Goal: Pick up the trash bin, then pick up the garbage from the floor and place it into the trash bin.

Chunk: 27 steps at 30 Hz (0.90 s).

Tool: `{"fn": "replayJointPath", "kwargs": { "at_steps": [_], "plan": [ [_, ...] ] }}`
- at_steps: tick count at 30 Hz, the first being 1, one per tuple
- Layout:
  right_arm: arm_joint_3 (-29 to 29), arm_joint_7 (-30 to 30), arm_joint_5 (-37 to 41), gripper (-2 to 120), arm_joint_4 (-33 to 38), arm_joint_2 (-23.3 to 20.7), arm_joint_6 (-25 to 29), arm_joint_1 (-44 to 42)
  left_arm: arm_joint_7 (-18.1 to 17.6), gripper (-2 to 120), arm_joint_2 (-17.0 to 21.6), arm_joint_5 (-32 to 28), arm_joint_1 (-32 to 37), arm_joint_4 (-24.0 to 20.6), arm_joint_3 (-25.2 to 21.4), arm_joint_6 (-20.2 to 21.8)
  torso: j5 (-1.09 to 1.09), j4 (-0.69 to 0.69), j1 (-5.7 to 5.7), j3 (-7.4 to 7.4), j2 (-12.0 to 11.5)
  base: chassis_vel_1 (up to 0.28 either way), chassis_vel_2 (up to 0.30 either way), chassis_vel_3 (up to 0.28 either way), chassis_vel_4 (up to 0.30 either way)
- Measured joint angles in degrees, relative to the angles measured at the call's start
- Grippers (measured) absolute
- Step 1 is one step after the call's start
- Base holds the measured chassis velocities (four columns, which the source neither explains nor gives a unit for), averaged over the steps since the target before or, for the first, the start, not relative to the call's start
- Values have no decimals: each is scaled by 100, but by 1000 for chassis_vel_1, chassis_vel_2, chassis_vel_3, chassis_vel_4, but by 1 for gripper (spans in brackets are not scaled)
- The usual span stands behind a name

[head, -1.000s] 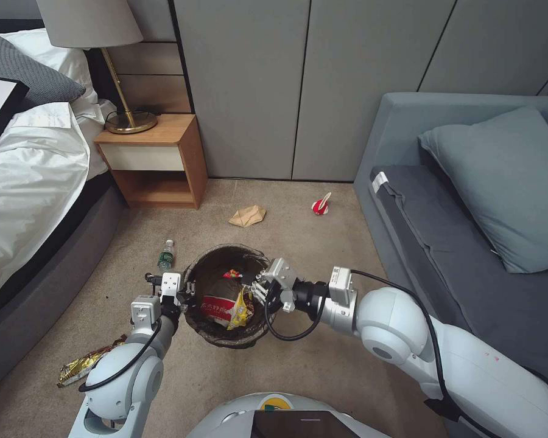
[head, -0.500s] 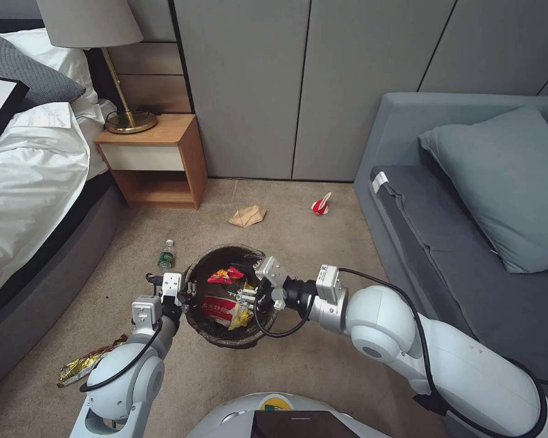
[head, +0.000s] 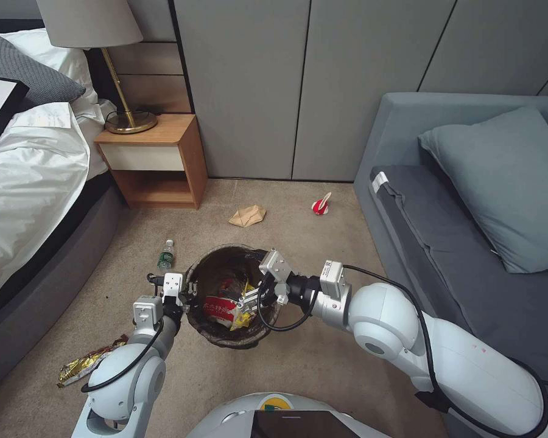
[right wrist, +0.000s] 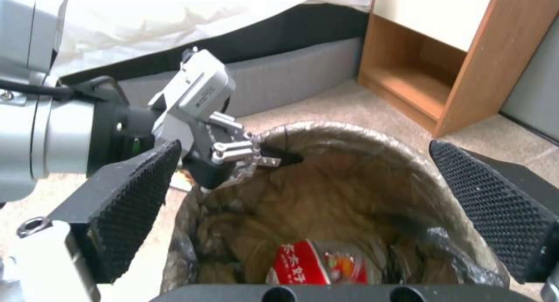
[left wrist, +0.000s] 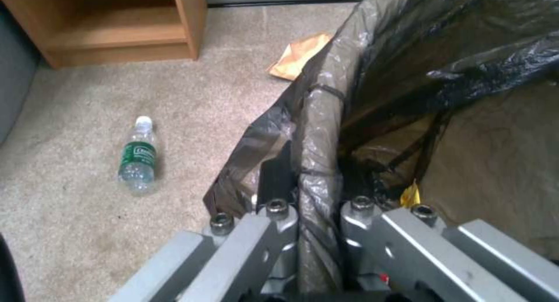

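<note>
The trash bin sits centre, near the robot, clamped at its left rim by the closed left gripper. Step in hand: depositing litter. The right gripper hangs over the bin mouth, jaws wide apart and empty. Next move, by judgement: reach for the red-and-white item near the sofa.

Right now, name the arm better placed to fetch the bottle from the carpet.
Probably the left. The right gripper hangs open and empty over the trash bin; the left gripper is clamped on the bin's rim, but the bottle lies on its side.
</note>
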Motion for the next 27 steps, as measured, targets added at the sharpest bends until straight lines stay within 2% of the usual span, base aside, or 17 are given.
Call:
{"fn": "replayJointPath", "kwargs": {
  "at_steps": [6,10,14,15,18,19,20,21,23,25,26,27],
  "plan": [
    [212,82,131,100,43,28,53,-32,2,2,-1,0,0,-3,-10,0,0,0,0,0,0,0,0,0,0],
    [474,418,297,100,131,6,429,-219,3,2,-8,-1,-2,24,-29,-3,0,0,0,0,0,0,0,0,0],
    [1052,1025,286,100,102,-31,1050,-715,-3,2,-4,-28,4,33,-93,-13,0,-1,0,0,0,0,0,0,0],
    [1052,1025,286,100,102,-31,1050,-715,-3,2,-4,-28,4,33,-93,-13,0,-1,0,0,0,0,0,0,0],
    [1759,1281,-37,100,-89,92,1442,-1181,-16,2,7,-42,45,28,-177,-55,1,2,0,0,0,0,0,0,0],
    [1759,1281,-37,100,-89,92,1442,-1181,-16,2,7,-42,45,28,-177,-55,1,2,0,0,0,0,0,0,0],
    [2108,1282,-219,100,-165,181,1543,-1424,-24,2,4,-45,65,13,-193,-66,0,1,0,0,0,0,0,0,0],
    [2499,1261,-476,100,-251,282,1670,-1781,-36,2,0,-48,89,-7,-203,-83,1,1,0,0,0,0,0,0,0],
    [2615,1251,-552,100,-274,318,1707,-1898,-41,2,-2,-48,94,-12,-205,-89,1,2,0,0,1,0,0,0,0],
    [3121,1155,-964,100,-368,489,1903,-2445,-69,2,-11,-49,128,-35,-216,-113,1,-1,0,0,0,0,0,0,0],
    [3121,1155,-964,100,-368,489,1903,-2445,-69,2,-11,-49,128,-35,-216,-113,1,-1,0,0,0,0,0,0,0],
    [3580,994,-1408,100,-434,733,2093,-3014,-90,2,-11,-50,166,-63,-227,-128,0,-1,0,0,1,0,0,0,0]
  ]
}}
